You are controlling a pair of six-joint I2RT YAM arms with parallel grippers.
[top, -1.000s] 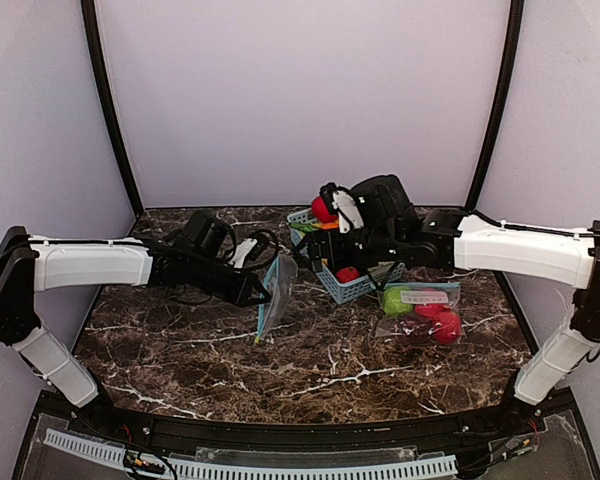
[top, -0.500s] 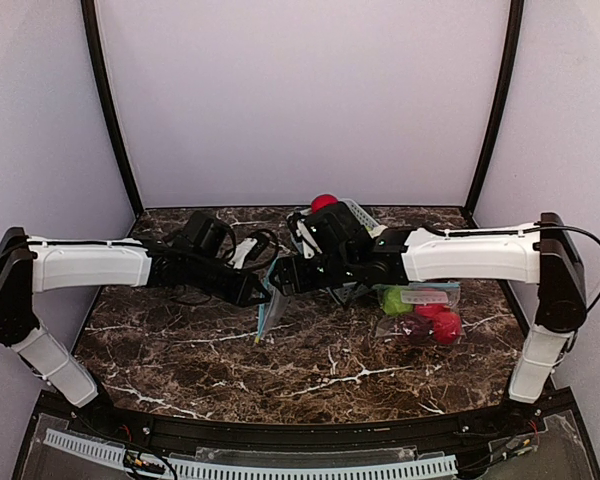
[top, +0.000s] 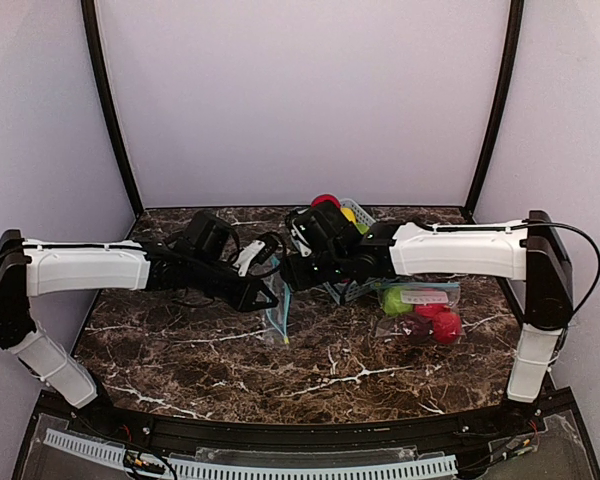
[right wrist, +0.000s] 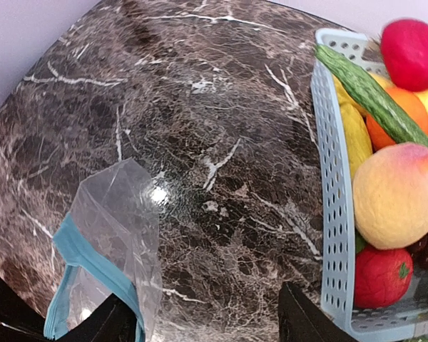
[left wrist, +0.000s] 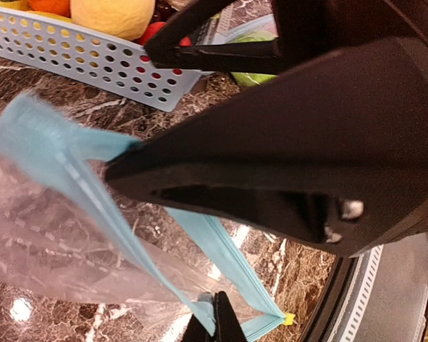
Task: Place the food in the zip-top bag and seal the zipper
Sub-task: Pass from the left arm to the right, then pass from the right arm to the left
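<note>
Left gripper (top: 268,297) pinches the zip-top bag's (top: 278,320) blue edge, right gripper (right wrist: 203,299) alongside.

Two zip-top bags (top: 278,318), one basket (right wrist: 329,185), two arms (top: 85,265).

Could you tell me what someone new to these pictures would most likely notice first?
Mid-table, the left fingers pinch the blue zipper edge of a clear zip-top bag, holding it upright, while the right fingers hang open just above it. Behind them, a light-blue basket brims with bright toy food, and a second bag with green and red pieces inside lies further right.
</note>
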